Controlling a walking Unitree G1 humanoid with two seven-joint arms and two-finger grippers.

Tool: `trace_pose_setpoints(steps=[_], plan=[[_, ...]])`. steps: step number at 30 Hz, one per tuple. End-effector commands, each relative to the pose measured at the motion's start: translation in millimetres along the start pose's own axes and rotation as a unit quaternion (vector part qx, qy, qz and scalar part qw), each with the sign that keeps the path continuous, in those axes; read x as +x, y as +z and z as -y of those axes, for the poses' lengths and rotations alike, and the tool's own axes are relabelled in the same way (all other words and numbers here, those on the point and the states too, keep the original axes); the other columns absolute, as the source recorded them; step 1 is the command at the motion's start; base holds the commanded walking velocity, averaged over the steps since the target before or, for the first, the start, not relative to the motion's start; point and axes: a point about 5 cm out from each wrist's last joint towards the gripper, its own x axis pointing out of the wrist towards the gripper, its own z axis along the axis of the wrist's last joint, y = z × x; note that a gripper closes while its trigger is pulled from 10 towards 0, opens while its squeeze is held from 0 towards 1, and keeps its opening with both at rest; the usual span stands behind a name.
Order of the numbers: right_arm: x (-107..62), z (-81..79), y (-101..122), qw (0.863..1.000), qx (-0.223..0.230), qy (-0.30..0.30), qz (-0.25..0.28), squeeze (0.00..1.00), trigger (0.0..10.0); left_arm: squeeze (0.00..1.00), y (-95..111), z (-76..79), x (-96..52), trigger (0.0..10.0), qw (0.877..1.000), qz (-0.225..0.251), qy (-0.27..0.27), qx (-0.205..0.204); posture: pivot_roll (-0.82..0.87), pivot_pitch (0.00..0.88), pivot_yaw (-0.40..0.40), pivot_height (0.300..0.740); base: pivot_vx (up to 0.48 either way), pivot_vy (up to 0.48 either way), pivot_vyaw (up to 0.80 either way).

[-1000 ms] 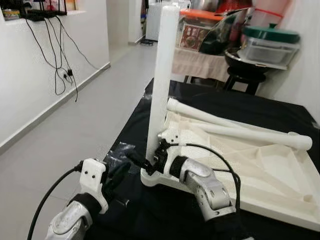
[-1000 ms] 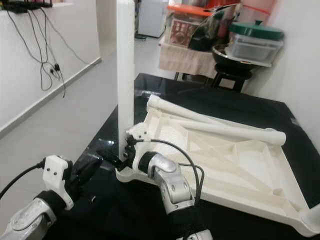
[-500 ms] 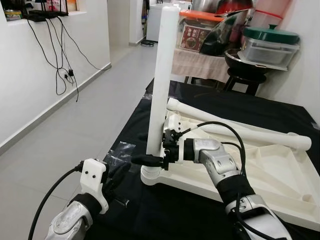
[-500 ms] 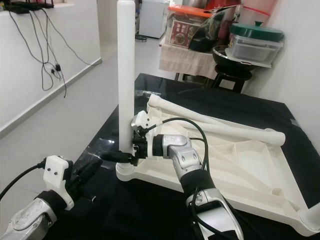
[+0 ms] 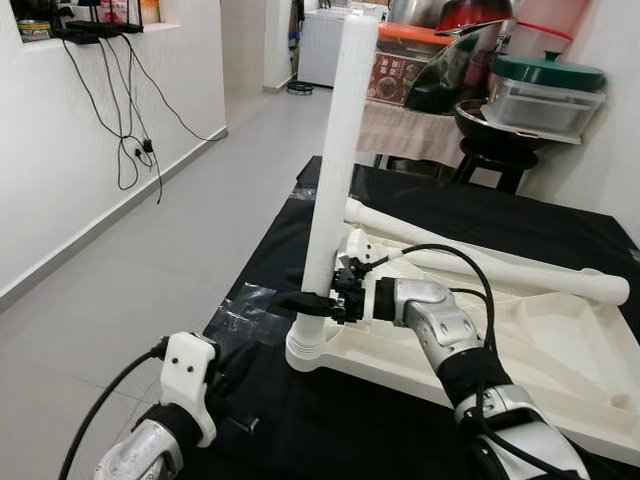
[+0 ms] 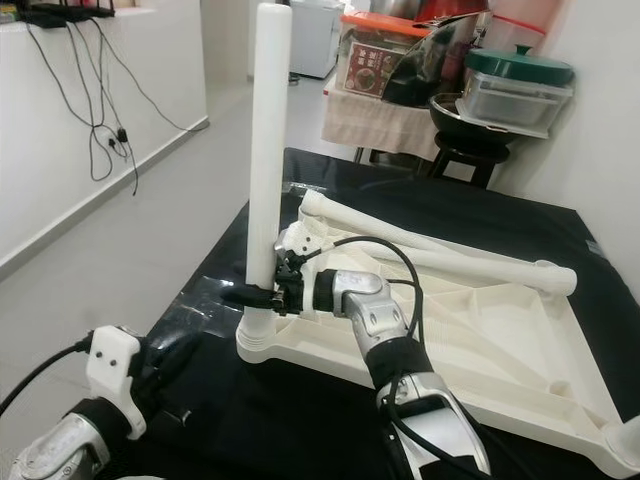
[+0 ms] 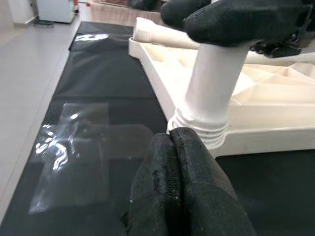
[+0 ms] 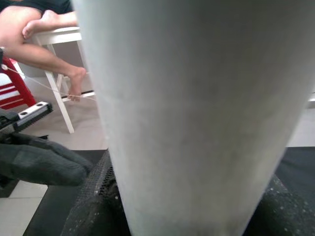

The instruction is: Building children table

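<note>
On the black surface (image 5: pixel 330 410) lies an upturned cream tabletop (image 5: pixel 540 340), ribbed underneath, with one white round leg (image 5: pixel 335 160) upright in its near corner socket, gripped low by the right gripper (image 5: pixel 312 301), while the left gripper (image 7: pixel 179 182), fingers pressed together and empty, hovers near the socket.

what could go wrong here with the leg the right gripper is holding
The right gripper clamps the upright white leg low, just above its socket in the upturned tabletop. Gripped so low, the tall leg could lean and bind in the socket. Turning it might also shift the tabletop on the black cover, because the left gripper is shut and apart from it, bracing nothing. The loose legs lying across the tabletop could roll.
</note>
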Motion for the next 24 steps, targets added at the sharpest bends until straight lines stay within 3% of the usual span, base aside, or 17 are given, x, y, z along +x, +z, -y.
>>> trace_pose_setpoints(steps=[1, 2, 3, 4, 6, 7, 8, 9, 10, 11, 13, 16, 17, 18, 22, 23, 24], plan=[[-9.6, 1.0, -16, 0.999, 0.011, -0.021, -0.028, 0.00, 0.0, 0.00, -1, 3.7, -1.5, 10.0, 1.000, -0.014, -0.012, 0.014, 0.13, 0.000, -0.104, 0.740, 0.000, 0.000, 0.00], [-9.6, 1.0, -16, 0.999, 0.011, -0.021, -0.028, 0.00, 0.0, 0.00, -1, 3.7, -1.5, 10.0, 1.000, -0.014, -0.012, 0.014, 0.13, 0.000, -0.104, 0.740, 0.000, 0.000, 0.00], [-16.9, 4.8, -20, 0.996, 0.013, -0.083, -0.036, 0.00, 0.0, 0.00, -1, 5.0, -2.4, 10.0, 1.000, -0.017, -0.018, 0.018, 0.13, 0.000, -0.111, 0.740, 0.000, 0.000, 0.00], [-20.4, 10.3, -27, 0.962, 0.039, -0.269, -0.019, 0.00, 0.0, 0.00, -1, 5.0, -3.8, 10.0, 0.999, -0.018, -0.022, 0.019, 0.12, 0.000, -0.113, 0.740, 0.000, 0.000, 0.00], [-20.4, 10.3, -27, 0.962, 0.039, -0.269, -0.019, 0.00, 0.0, 0.00, -1, 5.0, -3.8, 10.0, 0.999, -0.018, -0.022, 0.019, 0.12, 0.000, -0.113, 0.740, 0.000, 0.000, 0.00], [-14.9, -13.6, -44, 0.935, 0.080, -0.344, -0.027, 0.00, 0.0, 0.00, 0, 5.0, -4.5, 10.0, 0.999, -0.018, -0.028, 0.020, 0.11, 0.000, -0.107, 0.740, 0.000, 0.000, 0.00], [-14.9, -13.6, -44, 0.935, 0.080, -0.344, -0.027, 0.00, 0.0, 0.00, 0, 5.0, -4.5, 10.0, 0.999, -0.018, -0.028, 0.020, 0.11, 0.000, -0.107, 0.740, 0.000, 0.000, 0.00], [-7.2, -40.8, -57, 0.918, 0.103, -0.381, -0.041, 0.00, 0.0, 0.00, 0, 4.5, -4.4, 10.0, 0.999, -0.018, -0.034, 0.021, 0.11, 0.000, -0.093, 0.740, 0.000, 0.000, 0.00], [-7.2, -40.8, -57, 0.918, 0.103, -0.381, -0.041, 0.00, 0.0, 0.00, 0, 4.5, -4.4, 10.0, 0.999, -0.018, -0.034, 0.021, 0.11, 0.000, -0.093, 0.740, 0.000, 0.000, 0.00], [4.5, -54.3, -53, 0.919, 0.101, -0.379, -0.031, 0.00, 0.0, 0.00, 0, 3.8, -3.4, 10.0, 0.999, -0.017, -0.046, 0.019, 0.10, 0.000, -0.078, 0.740, 0.000, 0.000, 0.00], [4.5, -54.3, -53, 0.919, 0.101, -0.379, -0.031, 0.00, 0.0, 0.00, 0, 3.8, -3.4, 10.0, 0.999, -0.017, -0.046, 0.019, 0.10, 0.000, -0.078, 0.740, 0.000, 0.000, 0.00], [8.3, -41.4, -49, 0.923, 0.088, -0.374, -0.027, 0.00, 0.0, 0.00, -1, 4.7, -1.4, 10.0, 0.998, -0.015, -0.056, 0.014, 0.11, 0.000, -0.091, 0.740, 0.000, 0.000, 0.00], [9.9, -40.6, -49, 0.925, 0.082, -0.370, -0.033, 0.00, 1.1, 0.00, -1, 5.4, -1.2, 10.0, 0.998, -0.016, -0.057, 0.013, 0.11, 0.000, -0.091, 0.740, 0.000, 0.000, 0.00], [11.6, -40.6, -49, 0.929, 0.079, -0.361, -0.037, 0.00, 10.0, 0.00, -1, 6.0, -0.9, 10.0, 0.998, -0.014, -0.057, 0.013, 0.12, 0.000, -0.095, 0.740, 0.000, 0.000, 0.00], [13.0, -42.5, -48, 0.929, 0.080, -0.358, -0.039, 0.00, 10.0, 0.00, 0, 6.2, -0.9, 10.0, 0.998, -0.013, -0.056, 0.012, 0.12, 0.000, -0.095, 0.740, 0.000, 0.000, 0.00], [14.6, -44.1, -45, 0.936, 0.078, -0.342, -0.036, 0.36, 10.0, 0.00, 0, 6.2, -0.6, 10.0, 0.998, -0.011, -0.053, 0.012, 0.12, 0.000, -0.098, 0.740, 0.000, 0.000, 0.00], [16.4, -44.7, -40, 0.945, 0.080, -0.317, -0.026, 1.00, 10.0, 0.00, 1, 5.8, 0.0, 10.0, 0.999, -0.009, -0.050, 0.012, 0.12, 0.000, -0.101, 0.740, 0.000, 0.000, 0.00]])
